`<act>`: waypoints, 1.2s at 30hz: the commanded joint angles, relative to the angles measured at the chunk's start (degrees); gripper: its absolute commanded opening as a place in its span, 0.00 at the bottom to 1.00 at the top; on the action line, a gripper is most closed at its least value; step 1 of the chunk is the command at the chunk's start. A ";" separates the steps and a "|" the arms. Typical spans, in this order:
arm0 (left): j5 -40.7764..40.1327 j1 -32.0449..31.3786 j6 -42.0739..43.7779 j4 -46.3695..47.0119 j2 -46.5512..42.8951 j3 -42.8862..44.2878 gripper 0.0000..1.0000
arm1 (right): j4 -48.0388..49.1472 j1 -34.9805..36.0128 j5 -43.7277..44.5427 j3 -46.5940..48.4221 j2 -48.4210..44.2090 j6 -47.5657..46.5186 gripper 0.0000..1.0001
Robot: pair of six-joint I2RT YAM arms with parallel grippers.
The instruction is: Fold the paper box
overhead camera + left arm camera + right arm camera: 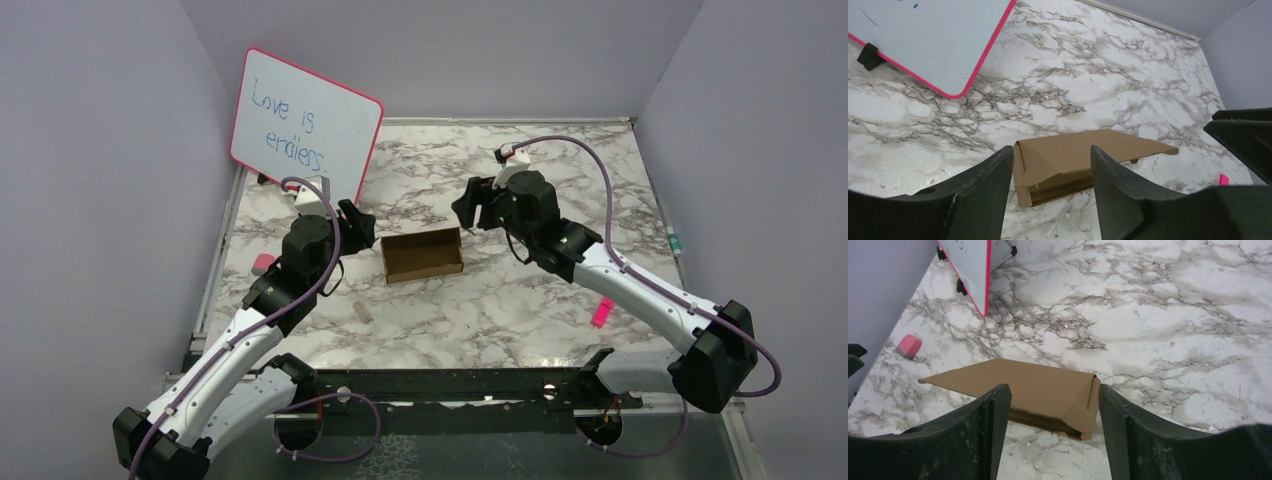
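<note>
The paper box [422,254] is a small brown cardboard box resting on the marble table, midway between the two arms. My left gripper [360,225] hovers just off its left end. In the left wrist view this gripper [1052,148] is open, and the box [1083,155] lies beyond the fingertips, apart from them. My right gripper [470,205] hangs above and right of the box's far right corner. Seen from the right wrist, that gripper [1053,387] is also open, with the box [1023,377] on the table past its fingers and nothing held.
A pink-framed whiteboard [305,125] stands propped at the back left. A pink eraser [263,263] lies by the left arm and a small beige piece [365,311] in front of the box. A pink object [601,312] lies near the right arm. Grey walls close in three sides.
</note>
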 commanded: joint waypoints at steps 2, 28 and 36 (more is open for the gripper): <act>-3.14 -0.17 4.26 3.51 7.59 3.60 0.55 | 3.11 -0.26 3.10 3.00 4.67 -2.75 0.67; 7.99 0.04 -0.55 6.81 10.90 -9.99 0.44 | 2.61 -0.37 -5.22 -6.82 9.63 -0.89 0.61; 9.29 0.04 -2.14 9.65 11.36 -13.34 0.44 | 8.33 -0.33 -4.87 -12.89 9.64 0.14 0.60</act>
